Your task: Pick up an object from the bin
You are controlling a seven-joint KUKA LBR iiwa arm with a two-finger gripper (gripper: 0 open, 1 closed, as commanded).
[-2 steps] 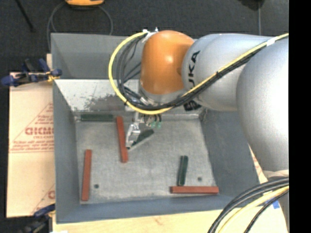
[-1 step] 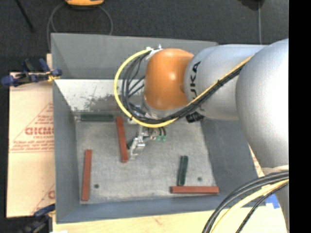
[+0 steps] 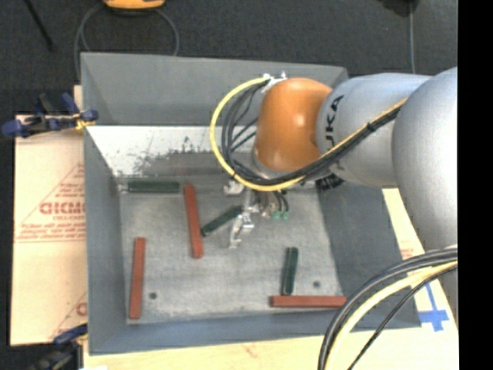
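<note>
My gripper (image 3: 242, 228) hangs below the orange wrist cover over the middle of the bin. A dark green stick (image 3: 219, 221) lies tilted right at its metal fingertips, its right end reaching the fingers. Whether the fingers grip it I cannot see. A reddish-brown stick (image 3: 192, 221) lies just left of the green one, running up and down the floor.
Another dark green stick (image 3: 153, 186) lies along the back wall at the left. A third green stick (image 3: 289, 270) stands to the lower right. Reddish-brown sticks lie at the left wall (image 3: 136, 277) and along the front edge (image 3: 307, 301).
</note>
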